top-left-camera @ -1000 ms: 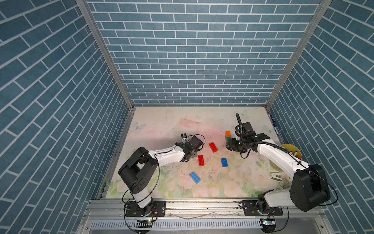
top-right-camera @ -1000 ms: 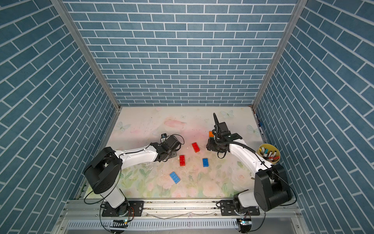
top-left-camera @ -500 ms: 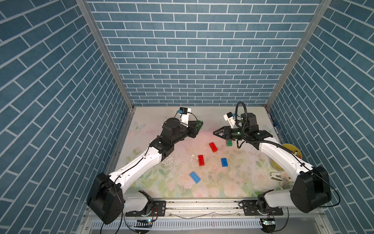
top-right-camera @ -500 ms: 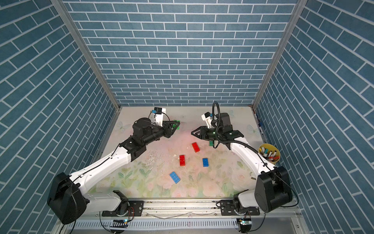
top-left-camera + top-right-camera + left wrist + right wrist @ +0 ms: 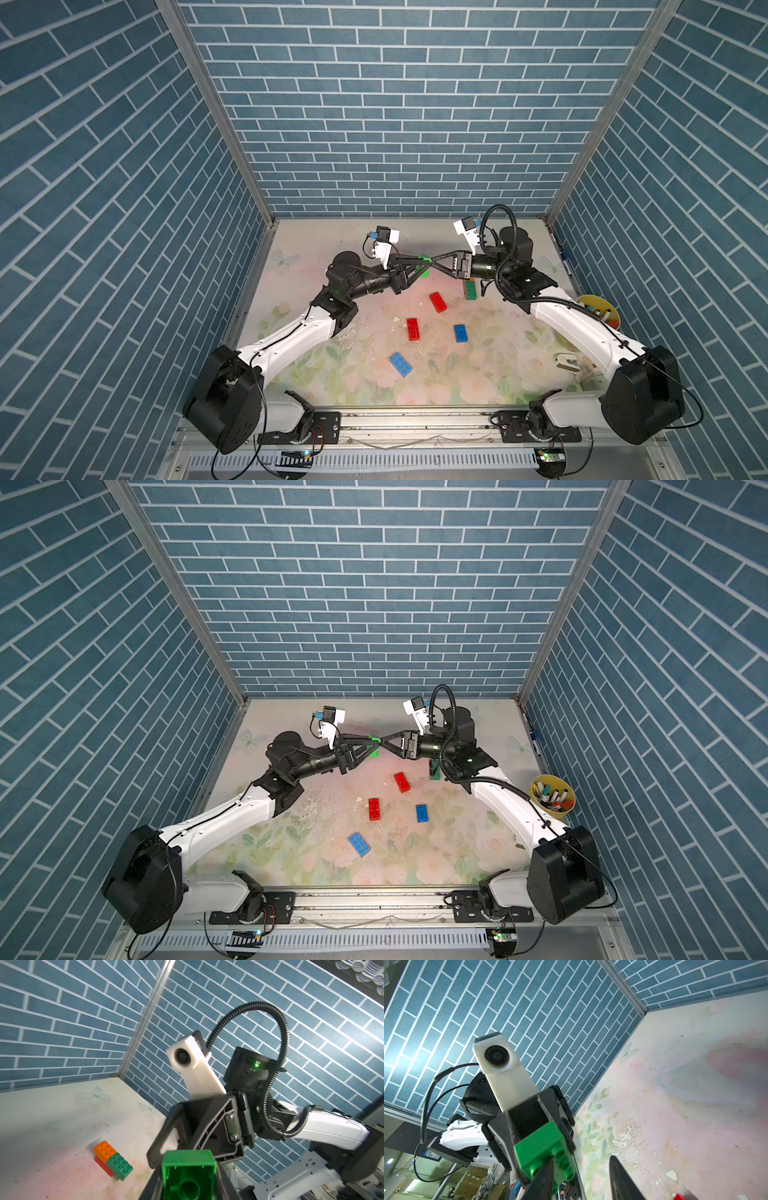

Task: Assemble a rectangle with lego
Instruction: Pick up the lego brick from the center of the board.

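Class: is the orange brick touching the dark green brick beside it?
Touching: left wrist view shows orange brick and dark green brick butted together, no gap.

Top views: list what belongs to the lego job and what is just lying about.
Job: green brick in the left tool, orange-green-red stack, two red bricks, blue brick, light blue brick.
Clutter: yellow cup of markers, small white object.

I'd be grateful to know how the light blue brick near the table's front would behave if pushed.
The light blue brick looks like rigid moulded plastic, so probably stiff. Lying flat, studs up, it should slide rather than roll or tip. Being small, it is likely light.
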`<action>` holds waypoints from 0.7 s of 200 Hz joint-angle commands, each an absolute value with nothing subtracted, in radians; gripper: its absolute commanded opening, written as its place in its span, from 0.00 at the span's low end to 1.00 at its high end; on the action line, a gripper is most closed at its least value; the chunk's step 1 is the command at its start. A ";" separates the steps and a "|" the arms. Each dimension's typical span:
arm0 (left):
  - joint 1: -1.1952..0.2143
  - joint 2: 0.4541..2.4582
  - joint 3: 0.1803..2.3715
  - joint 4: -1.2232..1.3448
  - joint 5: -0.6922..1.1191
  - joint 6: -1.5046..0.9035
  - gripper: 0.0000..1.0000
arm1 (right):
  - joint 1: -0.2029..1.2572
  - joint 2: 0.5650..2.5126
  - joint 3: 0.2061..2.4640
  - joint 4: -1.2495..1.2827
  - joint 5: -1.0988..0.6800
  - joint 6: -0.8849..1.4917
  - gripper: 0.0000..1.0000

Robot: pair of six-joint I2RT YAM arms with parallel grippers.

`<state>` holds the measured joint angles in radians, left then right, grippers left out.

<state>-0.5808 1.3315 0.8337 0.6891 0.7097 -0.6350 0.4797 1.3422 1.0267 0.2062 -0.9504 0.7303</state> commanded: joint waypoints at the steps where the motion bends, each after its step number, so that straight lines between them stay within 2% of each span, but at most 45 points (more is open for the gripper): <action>1: -0.583 1.338 0.866 0.738 0.746 -0.650 0.13 | 0.502 1.292 1.011 0.270 -0.994 0.751 0.44; 54: -0.583 1.340 0.848 0.710 0.783 -0.630 0.12 | 0.493 1.194 1.022 0.154 -0.864 0.668 0.44; 140: -0.541 1.317 0.854 0.775 0.721 -0.672 0.11 | 0.489 1.180 1.023 0.122 -1.004 0.625 0.43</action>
<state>-0.5602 1.3277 0.8463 0.7174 0.7334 -0.6476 0.4847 1.2091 1.0183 0.1036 -0.9230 0.6598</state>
